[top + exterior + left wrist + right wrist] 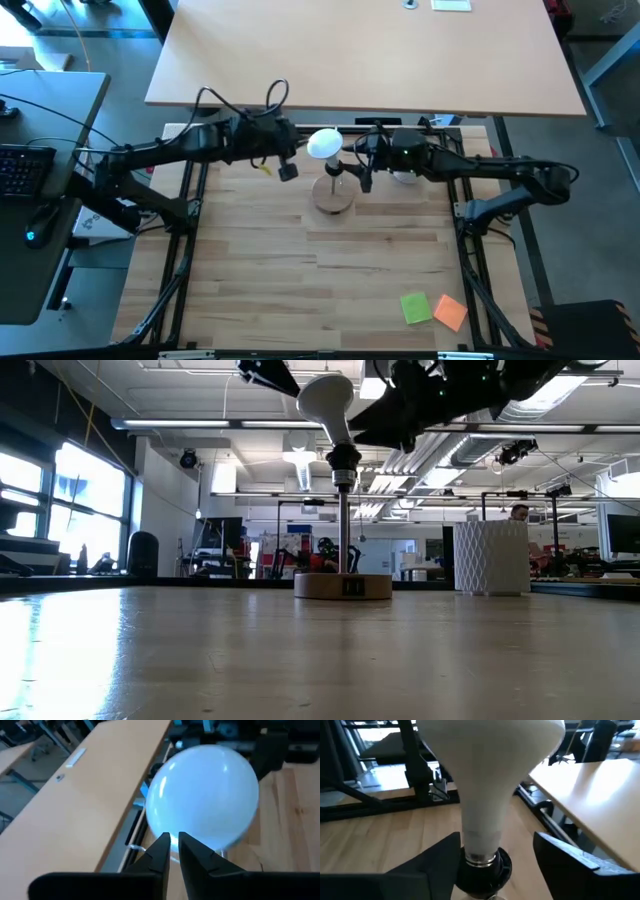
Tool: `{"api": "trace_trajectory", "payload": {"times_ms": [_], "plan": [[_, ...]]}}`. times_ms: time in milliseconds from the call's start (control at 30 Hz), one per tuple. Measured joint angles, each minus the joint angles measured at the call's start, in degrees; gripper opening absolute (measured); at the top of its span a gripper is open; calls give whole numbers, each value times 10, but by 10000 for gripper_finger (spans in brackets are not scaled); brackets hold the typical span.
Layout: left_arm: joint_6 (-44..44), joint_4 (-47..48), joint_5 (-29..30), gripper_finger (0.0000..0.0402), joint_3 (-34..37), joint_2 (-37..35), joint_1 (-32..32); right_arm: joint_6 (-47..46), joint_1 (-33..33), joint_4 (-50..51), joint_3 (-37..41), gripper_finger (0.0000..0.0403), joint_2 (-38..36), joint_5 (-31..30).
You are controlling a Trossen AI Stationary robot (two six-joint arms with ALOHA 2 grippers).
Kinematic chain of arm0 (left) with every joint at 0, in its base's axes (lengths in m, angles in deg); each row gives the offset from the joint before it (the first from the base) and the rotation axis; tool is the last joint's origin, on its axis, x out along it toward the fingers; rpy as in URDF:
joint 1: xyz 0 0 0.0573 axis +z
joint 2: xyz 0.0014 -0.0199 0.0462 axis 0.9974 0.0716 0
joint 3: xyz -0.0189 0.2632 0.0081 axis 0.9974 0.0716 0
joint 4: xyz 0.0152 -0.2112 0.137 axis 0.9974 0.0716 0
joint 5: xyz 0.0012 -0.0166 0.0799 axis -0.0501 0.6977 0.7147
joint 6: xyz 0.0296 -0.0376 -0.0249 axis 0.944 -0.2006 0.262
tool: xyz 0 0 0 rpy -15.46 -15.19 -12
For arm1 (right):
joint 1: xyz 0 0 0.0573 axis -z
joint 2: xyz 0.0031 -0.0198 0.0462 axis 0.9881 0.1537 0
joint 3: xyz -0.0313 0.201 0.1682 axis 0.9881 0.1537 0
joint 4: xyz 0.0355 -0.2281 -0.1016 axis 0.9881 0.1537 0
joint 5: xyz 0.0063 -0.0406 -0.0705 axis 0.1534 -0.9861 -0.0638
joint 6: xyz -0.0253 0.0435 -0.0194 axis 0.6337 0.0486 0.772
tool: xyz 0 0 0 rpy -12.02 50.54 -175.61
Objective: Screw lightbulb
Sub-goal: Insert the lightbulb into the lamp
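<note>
Now the matte white round lightbulb (pixel 485 795) is sitting tilted in the black socket (pixel 482 867); the right gripper (pixel 495 855) is spread around its neck, while the left gripper (pixel 171 851), at its nine o'clock, is nearly pressed together against the globe.

A light wooden table (pixel 380 260) stands on a grey floor (pixel 600 150). Past its far edge sits a second, tan desk (pixel 360 50) with a smooth bare top. To one side, a grey desk (pixel 50 110) carries a black keyboard (pixel 22 170). Two sticky notes, green (pixel 416 307) and orange (pixel 451 312), lie near the table's front edge. Beyond, a large workshop room has bright windows (pixel 60 500), a white ceiling with exposed pipes and strip lights (pixel 200 424).
</note>
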Motion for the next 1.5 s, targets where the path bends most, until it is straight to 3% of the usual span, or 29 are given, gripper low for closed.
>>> {"api": "trace_trajectory", "payload": {"times_ms": [200, 500, 667, 867, 1500], "plan": [[23, -56, -1, 13, 5, 19, 0, -21, 22, -61, 0, 272, 42, 82], [31, -88, -17, 1, 3, 44, 1, -33, 21, -135, 0, 271, 66, 92], [32, -97, -20, 1, 4, 45, 1, -47, 21, -147, 0, 239, 66, 91], [36, -115, -35, 1, 4, 43, 0, -48, 22, -150, 1, 151, 67, 89], [51, -140, -32, 0, 6, 34, -10, -5, 19, -172, 5, 151, 66, 87]]}}
